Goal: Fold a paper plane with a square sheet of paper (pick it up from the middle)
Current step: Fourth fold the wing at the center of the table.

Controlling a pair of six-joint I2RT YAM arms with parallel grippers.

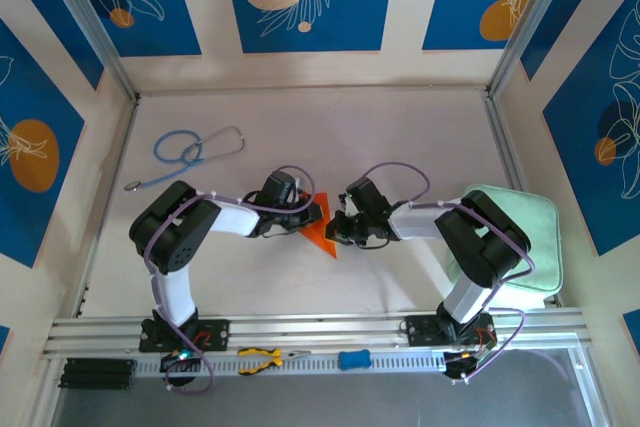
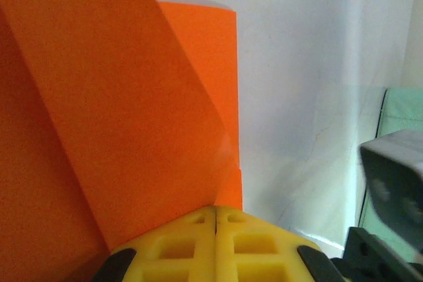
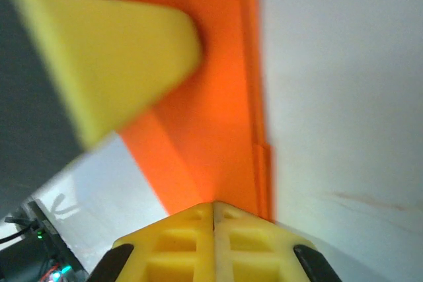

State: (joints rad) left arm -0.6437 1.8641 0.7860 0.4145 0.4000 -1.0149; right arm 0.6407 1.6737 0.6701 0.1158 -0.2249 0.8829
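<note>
Top view: the square sheet of paper [image 1: 322, 237], partly folded to a point, lies in the middle of the table [image 1: 300, 127]. The left gripper [image 1: 308, 215] and right gripper [image 1: 338, 229] meet over it, probably pinning the folds flat.

Left wrist: jaws pressed together, tips against the orange edge.

Right wrist: same deal, closed at the crease.

No containers in play.

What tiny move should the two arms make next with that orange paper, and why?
Probably slide the right tool along the fold to press it flat. It and the left tool are closed, tips at the folded edge of the orange paper, and one flap seems lifted over the layer beneath. Whether either pinches it is unclear.
</note>
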